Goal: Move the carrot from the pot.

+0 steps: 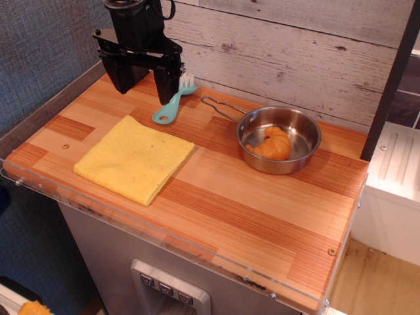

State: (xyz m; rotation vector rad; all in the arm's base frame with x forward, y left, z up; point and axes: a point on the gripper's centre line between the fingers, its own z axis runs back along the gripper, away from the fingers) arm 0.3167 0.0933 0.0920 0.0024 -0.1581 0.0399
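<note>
The carrot (272, 144) lies inside the pot (308, 128), resting on its bottom toward the near-left side. The pot stands on the right half of the wooden counter (249, 210), its wire handle (220, 107) pointing back-left. The end effector (146, 82) hangs above the counter's back-left corner, fingers apart and gripping nothing, well away from the pot. A teal brush (172, 105) lies just beside its right finger. A folded yellow cloth (134, 157) lies flat on the left, near the front edge
</note>
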